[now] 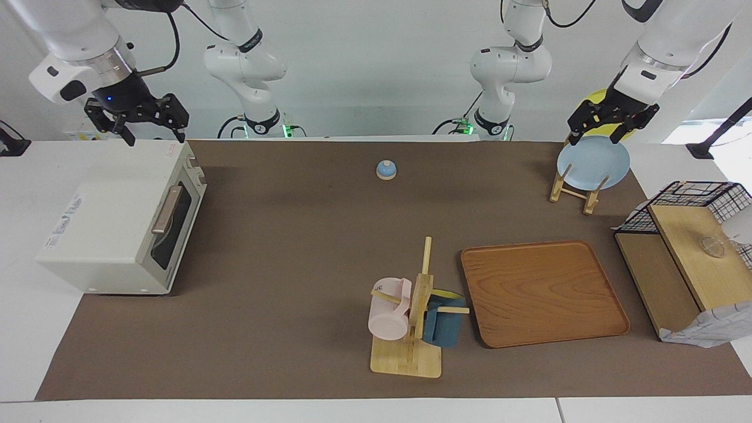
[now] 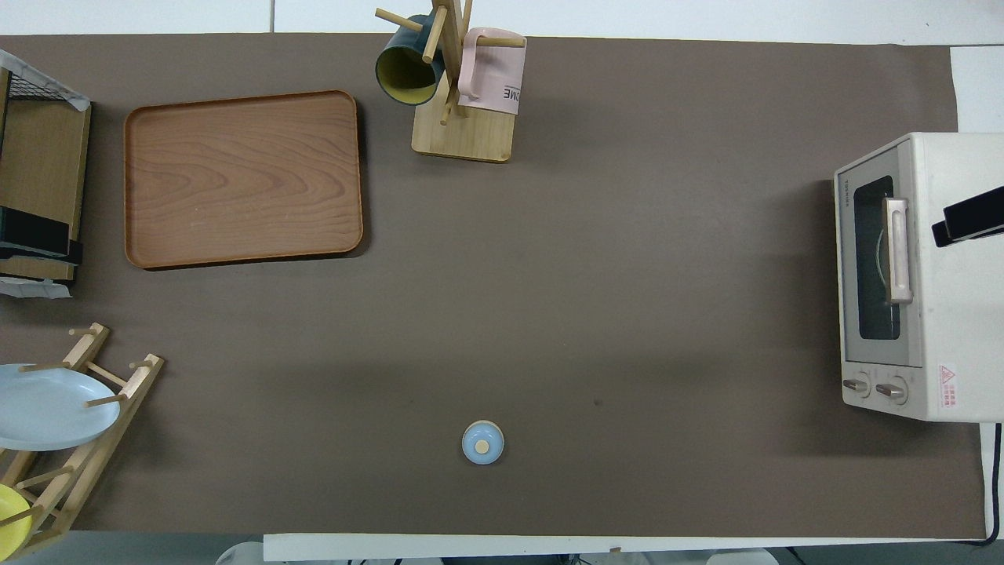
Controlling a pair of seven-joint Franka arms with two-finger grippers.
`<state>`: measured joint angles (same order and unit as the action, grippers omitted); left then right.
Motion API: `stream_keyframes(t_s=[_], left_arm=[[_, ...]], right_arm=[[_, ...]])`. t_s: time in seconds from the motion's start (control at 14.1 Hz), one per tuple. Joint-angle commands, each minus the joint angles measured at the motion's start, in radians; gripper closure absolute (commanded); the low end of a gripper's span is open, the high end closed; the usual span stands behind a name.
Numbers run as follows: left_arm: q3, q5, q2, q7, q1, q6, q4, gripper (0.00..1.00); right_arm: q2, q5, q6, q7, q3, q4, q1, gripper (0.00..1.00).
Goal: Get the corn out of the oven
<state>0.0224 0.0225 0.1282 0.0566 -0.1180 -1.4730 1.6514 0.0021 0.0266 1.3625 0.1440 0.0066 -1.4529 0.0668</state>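
- Oven point(image 1: 111, 229) sits at the right arm's end of the table with its glass door shut and the bar handle point(image 1: 167, 210) across the door; the corn cannot be seen in either view.
- Right gripper point(image 1: 154, 138) hangs high over the middle of the oven's top, fingers spread apart and holding nothing; the handle lies below those fingertips and toward the middle of the table.
- Left gripper point(image 1: 593, 138) hovers high near the wire basket, farther from the robots than the pale blue plate point(image 1: 593, 163) standing in the wooden plate rack point(image 1: 573, 191) at the left arm's end, fingers parted and empty; a yellow plate point(image 1: 605, 97) shows just past its fingers.
- Small blue bell point(image 1: 386, 170) rests on the brown mat point(image 1: 294, 264) between the two grippers, well apart from both.
- Wooden tray point(image 1: 543, 294) lies farther from the robots than the plate rack.
- Mug tree point(image 1: 411, 329), beside the tray, carries a pink mug point(image 1: 389, 317) and a dark blue mug point(image 1: 443, 326).
- Black wire basket point(image 1: 693, 202) with wooden boards stands at the left arm's end.
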Motion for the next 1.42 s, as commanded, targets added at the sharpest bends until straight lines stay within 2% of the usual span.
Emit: stream_keyframes(t_s=[0.0,0.43,0.5,0.64,0.71,1.06,1.21,1.35], left_arm=[[0.004,-0.018,0.014,-0.009,-0.003,0.011,0.007,0.00],[0.002,-0.018,0.014,-0.009,-0.003,0.011,0.007,0.00],[0.002,-0.018,0.014,-0.009,-0.003,0.011,0.007,0.00],[0.002,-0.018,0.014,-0.009,-0.003,0.011,0.007,0.00],[0.002,-0.018,0.014,-0.009,-0.003,0.011,0.007,0.00],[0.002,-0.018,0.014,-0.009,-0.002,0.011,0.007,0.00],[0.002,-0.018,0.014,-0.009,-0.003,0.011,0.007,0.00],[0.002,-0.018,0.014,-0.009,-0.003,0.011,0.007,0.00]], right_arm=[[-0.007,-0.021,0.017,-0.014,0.007,-0.014,0.015,0.00],[-0.011,-0.008,0.018,-0.001,0.010,-0.027,0.010,0.00],[-0.013,-0.005,0.045,0.005,0.009,-0.036,0.004,0.21],[-0.037,0.012,0.102,0.028,0.012,-0.099,0.002,0.76],[-0.053,0.027,0.145,0.049,0.012,-0.145,0.001,1.00],[-0.022,0.268,0.311,0.063,0.019,-0.326,-0.082,1.00],[0.025,0.295,0.355,0.062,0.018,-0.348,-0.078,1.00],[0.058,0.386,0.372,0.062,0.019,-0.372,-0.079,1.00]])
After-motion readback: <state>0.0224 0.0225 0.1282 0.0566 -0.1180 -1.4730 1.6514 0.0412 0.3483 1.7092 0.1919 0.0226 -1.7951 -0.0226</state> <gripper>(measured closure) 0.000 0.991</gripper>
